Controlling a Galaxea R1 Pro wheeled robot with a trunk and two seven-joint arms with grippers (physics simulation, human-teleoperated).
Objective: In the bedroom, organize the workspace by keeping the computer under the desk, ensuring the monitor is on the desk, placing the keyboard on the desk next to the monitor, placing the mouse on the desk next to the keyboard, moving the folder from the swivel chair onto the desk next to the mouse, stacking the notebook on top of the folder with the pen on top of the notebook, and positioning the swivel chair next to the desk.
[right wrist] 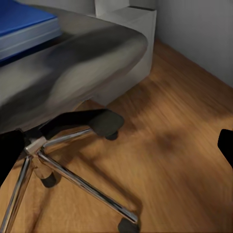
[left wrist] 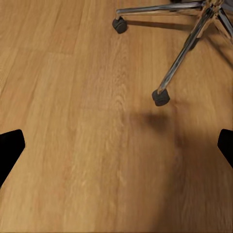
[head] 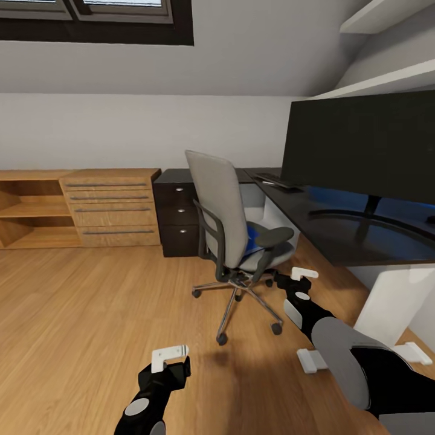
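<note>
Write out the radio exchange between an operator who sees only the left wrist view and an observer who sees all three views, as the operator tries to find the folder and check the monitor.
Operator: I see only the plank floor and the chrome base of the swivel chair. Where is the folder?
Observer: The blue folder lies flat on the chair's seat.
Operator: Is the monitor on the desk?
Observer: Yes, the monitor stands on the black top of the desk, to the right of the chair in the head view.
</note>
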